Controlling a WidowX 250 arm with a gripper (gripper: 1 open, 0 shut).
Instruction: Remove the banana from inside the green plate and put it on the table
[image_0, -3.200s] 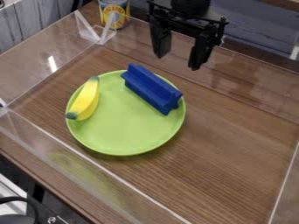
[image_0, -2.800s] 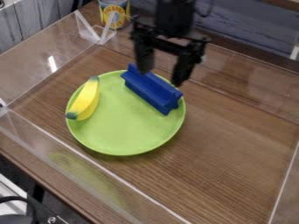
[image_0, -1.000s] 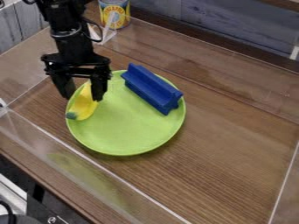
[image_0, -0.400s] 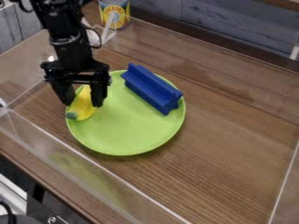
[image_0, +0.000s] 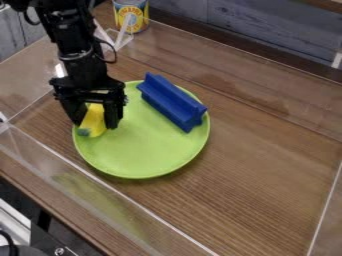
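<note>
The yellow banana (image_0: 94, 124) lies on the left side of the lime-green plate (image_0: 147, 155), mostly covered from above. My gripper (image_0: 91, 111) points straight down over it, open, with one black finger (image_0: 70, 110) on each side of the fruit. I cannot tell whether the fingers touch it. The plate rests on the dark brown wood-grain table (image_0: 267, 160).
A blue ridged block (image_0: 174, 100) lies across the plate's upper right part. A yellow-labelled cup (image_0: 128, 15) stands at the back, beyond the clear acrylic wall (image_0: 107, 38). More acrylic walls border the left and front edges.
The arm came from the back right, crossed to the plate's left side, and has sunk a little, so the open fingers now straddle the banana. Plate and block have shifted slightly left.
</note>
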